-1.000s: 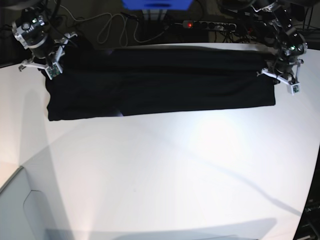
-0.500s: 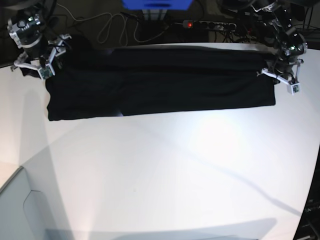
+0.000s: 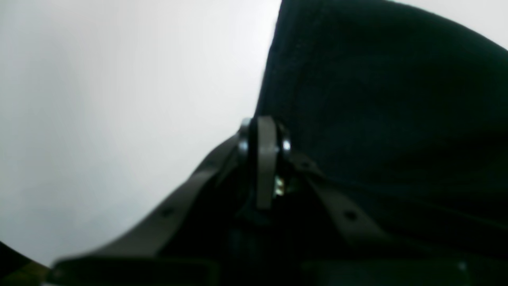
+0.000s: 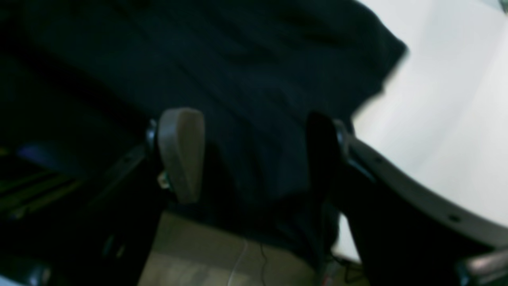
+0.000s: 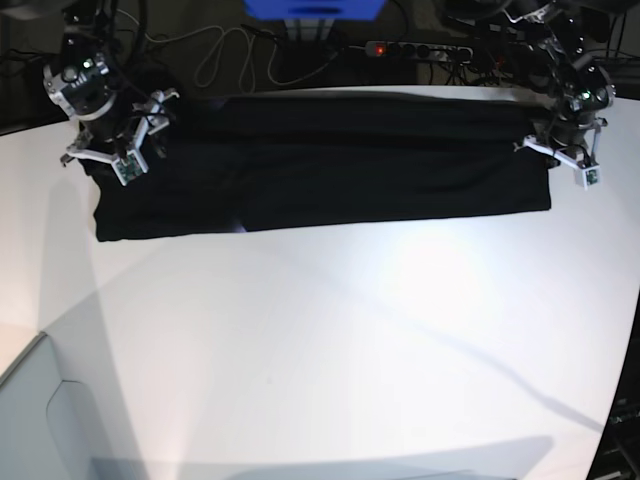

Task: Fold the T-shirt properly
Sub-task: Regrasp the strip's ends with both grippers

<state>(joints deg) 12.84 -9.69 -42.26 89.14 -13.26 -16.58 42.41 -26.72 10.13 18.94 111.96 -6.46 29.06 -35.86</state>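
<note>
Base view: the T-shirt (image 5: pixel 320 165) is seen as a long black band, plain side up, along the table's (image 5: pixel 330 350) far edge. Its end is pinched by the left gripper (image 5: pixel 548 140); the right gripper (image 5: pixel 130 135) is spread wide, holding nothing.

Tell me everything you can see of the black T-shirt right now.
The black cloth T-shirt lies flat along the far edge of the white table as a long horizontal band, plain side showing, no print visible. A lengthwise crease marks stacked layers. The near edge runs fairly straight, slightly uneven at its left end in the base view. The left gripper is shut at one end, seemingly pinching its edge; the open right gripper straddles the other end.
</note>
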